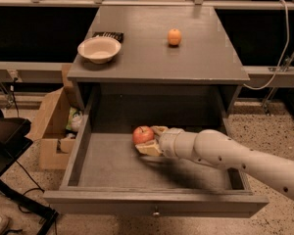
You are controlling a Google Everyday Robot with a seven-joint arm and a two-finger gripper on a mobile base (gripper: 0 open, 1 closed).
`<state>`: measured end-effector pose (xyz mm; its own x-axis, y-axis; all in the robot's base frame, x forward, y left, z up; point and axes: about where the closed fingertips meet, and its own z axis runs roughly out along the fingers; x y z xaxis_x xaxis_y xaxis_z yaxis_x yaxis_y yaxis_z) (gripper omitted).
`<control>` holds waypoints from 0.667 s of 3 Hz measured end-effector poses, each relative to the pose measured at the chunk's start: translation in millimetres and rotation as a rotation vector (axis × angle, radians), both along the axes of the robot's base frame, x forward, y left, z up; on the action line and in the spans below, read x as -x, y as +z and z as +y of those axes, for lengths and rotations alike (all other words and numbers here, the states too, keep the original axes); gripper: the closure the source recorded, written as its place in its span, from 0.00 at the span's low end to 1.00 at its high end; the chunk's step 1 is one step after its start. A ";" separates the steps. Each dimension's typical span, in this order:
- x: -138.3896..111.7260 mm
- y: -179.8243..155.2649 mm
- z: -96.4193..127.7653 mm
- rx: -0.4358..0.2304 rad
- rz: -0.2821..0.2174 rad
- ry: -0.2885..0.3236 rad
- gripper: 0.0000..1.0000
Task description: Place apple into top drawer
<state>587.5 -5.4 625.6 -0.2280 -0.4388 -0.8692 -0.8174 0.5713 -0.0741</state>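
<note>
One end effector [152, 140], apparently around apple [142, 133]

Grey tabletop [196, 58] bears 1 bowl [99, 48], 1 orange fruit [174, 36], perhaps a dark packet [108, 35]; end effector [148, 139] inside top drawer [157, 202].

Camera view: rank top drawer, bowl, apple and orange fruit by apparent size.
1. top drawer
2. bowl
3. apple, at the gripper inside the drawer
4. orange fruit. It looks smaller than the apple but sits farther from the camera, so that last pair is unsure.
</note>
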 end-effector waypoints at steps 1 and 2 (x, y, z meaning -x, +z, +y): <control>0.5 -0.4 2.5 -0.001 0.001 0.004 0.00; 0.4 -0.2 2.4 -0.003 0.002 0.005 0.00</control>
<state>587.0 -3.0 625.3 -0.2272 -0.4376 -0.8700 -0.8204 0.5673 -0.0711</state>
